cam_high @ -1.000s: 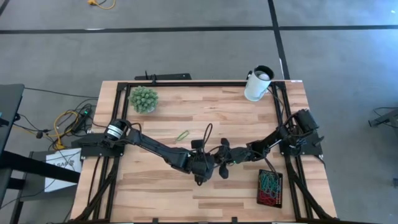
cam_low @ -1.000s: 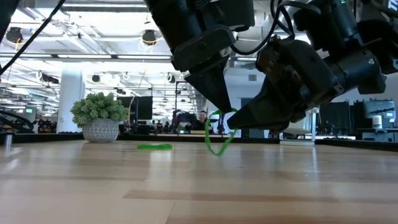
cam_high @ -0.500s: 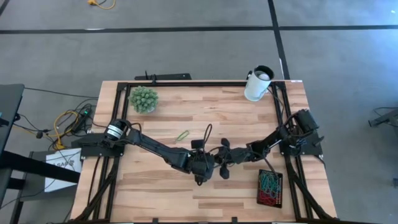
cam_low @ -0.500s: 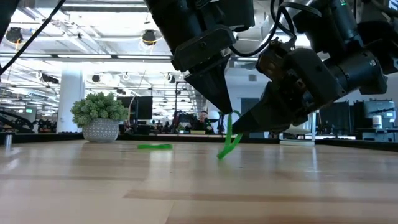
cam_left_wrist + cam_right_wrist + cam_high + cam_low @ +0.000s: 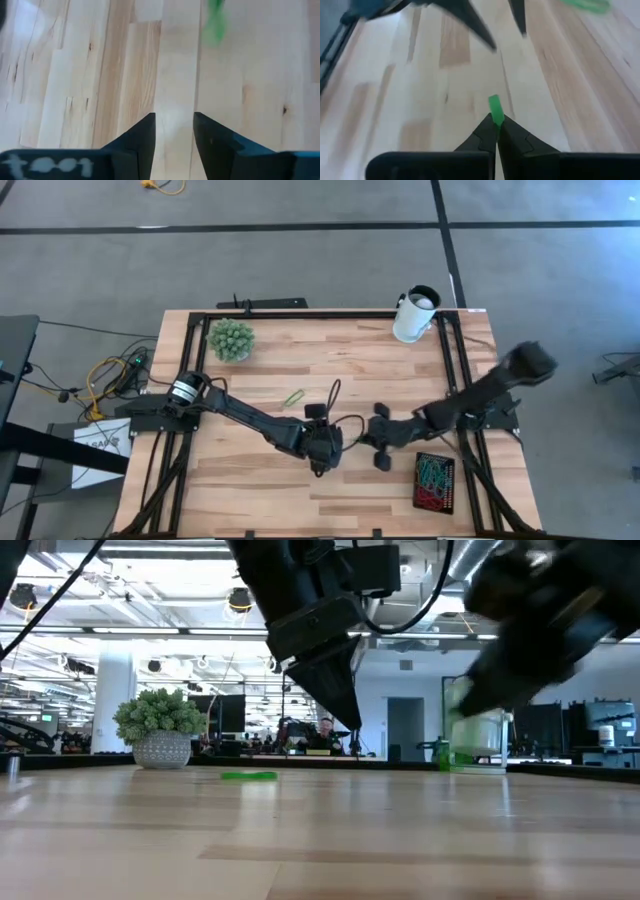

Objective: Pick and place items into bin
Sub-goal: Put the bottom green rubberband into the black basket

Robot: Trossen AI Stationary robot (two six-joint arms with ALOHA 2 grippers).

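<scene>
A green rubber-band loop (image 5: pixel 494 111) sits between the shut fingers of my right gripper (image 5: pixel 496 125), right of the table's middle (image 5: pixel 366 442). My left gripper (image 5: pixel 174 125) stands just left of it (image 5: pixel 335 444), open, with only bare wood between its fingers. From there the band shows farther off as a green blur (image 5: pixel 215 25). A second green loop (image 5: pixel 293 397) lies flat on the table, farther back and to the left. The black bin (image 5: pixel 434 483) sits at the near right with several coloured loops in it. My right gripper pinches the green loop between its two fingertips. A short end of the loop (image 5: pixel 494 105) sticks out past the tips. The fingers come from the table's right side, slanting down toward the wood. How the rest of the loop hangs is hidden by the fingers.
A green spiky ball (image 5: pixel 231 338) stands at the far left, and a white cup (image 5: pixel 415 315) at the far right corner. Black frame rails (image 5: pixel 300 314) run along the table's edges. Bare wood lies between the grippers and the bin.
The green loop, which hung between both grippers, has left my left gripper and gone with my right one. My right gripper has moved quickly toward the table's right edge and away from my left gripper, its arm swinging up and out. My left gripper stays where it was.
</scene>
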